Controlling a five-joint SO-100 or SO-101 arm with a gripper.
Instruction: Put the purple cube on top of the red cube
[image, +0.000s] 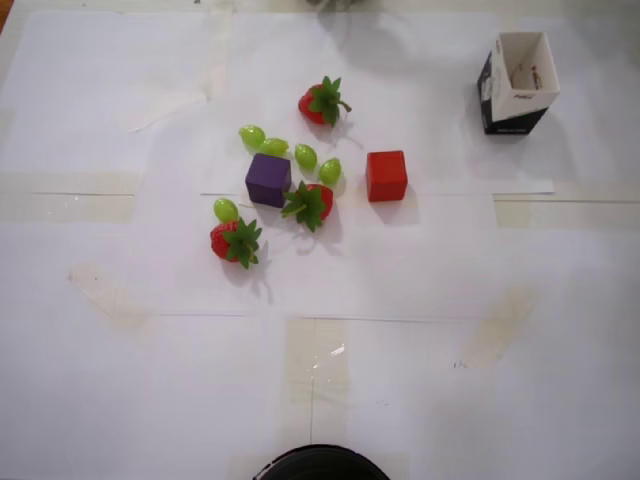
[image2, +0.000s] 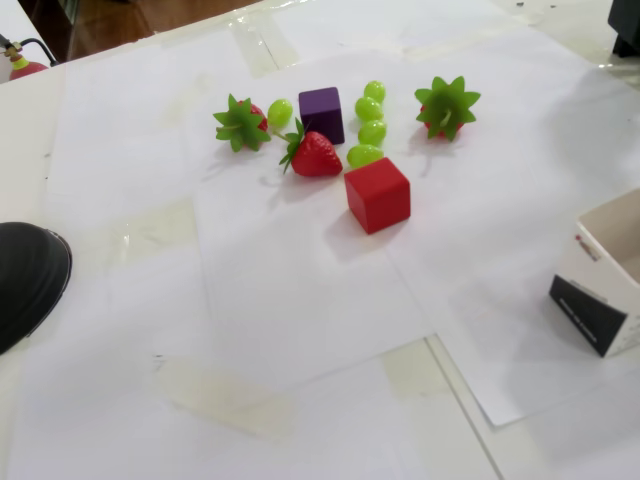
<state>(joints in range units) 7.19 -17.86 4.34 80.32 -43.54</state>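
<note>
Clearly, no gripper is seen in either view, so its state cannot be told. Going left to right in the overhead view, a strawberry (image: 236, 241) is found lowest and leftmost, with a green grape (image: 226, 209) just above it. Next, two grapes (image: 262, 140) lie above the purple cube (image: 268, 179), which rests flat on the white paper (image: 120, 400). A second strawberry (image: 310, 202) is pressed against the cube's lower right side, and two more grapes (image: 318, 164) are set just right of the cube, between it and the red cube (image: 386, 175). A third strawberry (image: 322, 102) lies further up. The red cube stands apart to the right, with bare paper around it. At the far upper right, an open white-and-black box (image: 520, 85) is seen; nothing can be made out inside it. In the fixed view the purple cube (image2: 322, 114) sits behind the red cube (image2: 377, 194), with a strawberry (image2: 314, 153) and a grape (image2: 364, 155) between them.
</note>
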